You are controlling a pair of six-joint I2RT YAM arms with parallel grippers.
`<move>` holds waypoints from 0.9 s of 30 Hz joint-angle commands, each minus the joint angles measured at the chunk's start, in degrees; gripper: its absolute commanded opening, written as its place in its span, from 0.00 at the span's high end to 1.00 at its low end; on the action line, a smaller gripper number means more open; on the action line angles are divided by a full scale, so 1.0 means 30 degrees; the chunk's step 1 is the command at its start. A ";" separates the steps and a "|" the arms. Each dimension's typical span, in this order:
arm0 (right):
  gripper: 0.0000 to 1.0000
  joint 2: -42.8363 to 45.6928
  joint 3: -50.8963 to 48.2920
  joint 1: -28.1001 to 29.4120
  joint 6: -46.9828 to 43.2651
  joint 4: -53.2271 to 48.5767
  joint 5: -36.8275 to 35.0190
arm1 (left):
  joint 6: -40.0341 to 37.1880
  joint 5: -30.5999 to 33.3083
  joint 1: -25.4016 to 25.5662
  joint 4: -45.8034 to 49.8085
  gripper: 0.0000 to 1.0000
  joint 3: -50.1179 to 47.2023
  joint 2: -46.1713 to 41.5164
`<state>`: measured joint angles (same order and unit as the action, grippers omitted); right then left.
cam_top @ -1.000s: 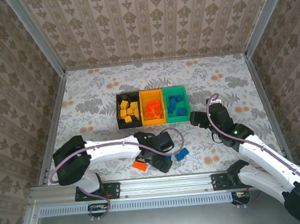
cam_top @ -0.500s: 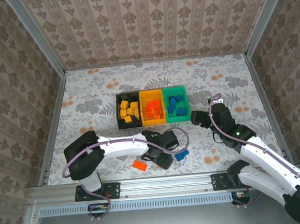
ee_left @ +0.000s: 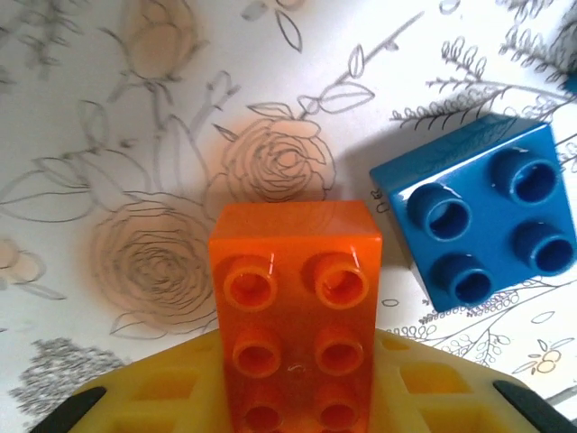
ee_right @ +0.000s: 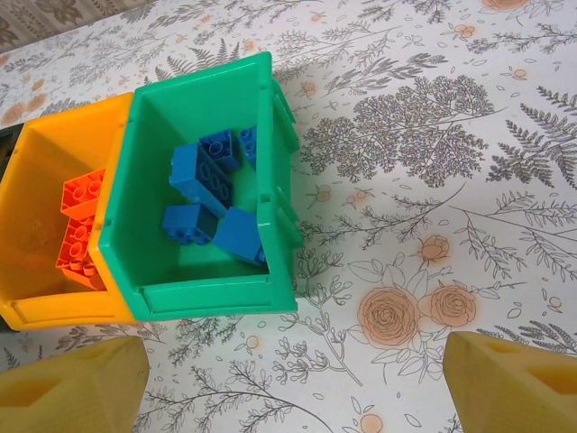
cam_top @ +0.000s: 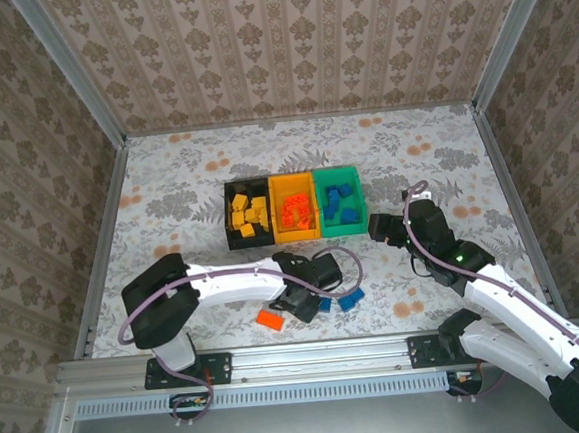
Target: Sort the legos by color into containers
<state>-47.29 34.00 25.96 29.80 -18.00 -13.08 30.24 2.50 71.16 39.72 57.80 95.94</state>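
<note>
Orange brick (ee_left: 293, 307) at the yellow fingers (ee_left: 194, 401), blue brick (ee_left: 478, 216) just beside it on floral tabletop (ee_left: 135, 135).

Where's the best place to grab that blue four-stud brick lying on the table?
Pinch the blue brick by two opposite flat side walls, coming straight down from above. It sits studs up, flat on the table, a little skewed, so the grip likely needs turning to match.

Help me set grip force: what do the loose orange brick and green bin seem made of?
The orange brick looks like glossy, slightly translucent plastic: highlights on its studs. The green bin looks like smooth moulded plastic, probably rigid, with a sheen along its rim.
</note>
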 commanded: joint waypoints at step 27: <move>0.13 -0.1432 -0.0175 -0.0205 -0.0651 0.0826 0.3058 | -0.2547 -0.1033 -0.9749 -0.4541 0.28 0.9726 0.3151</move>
<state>-51.13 34.00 25.63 29.58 -17.54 -8.32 22.24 1.87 42.48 26.65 84.53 106.91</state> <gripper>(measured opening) 0.868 0.663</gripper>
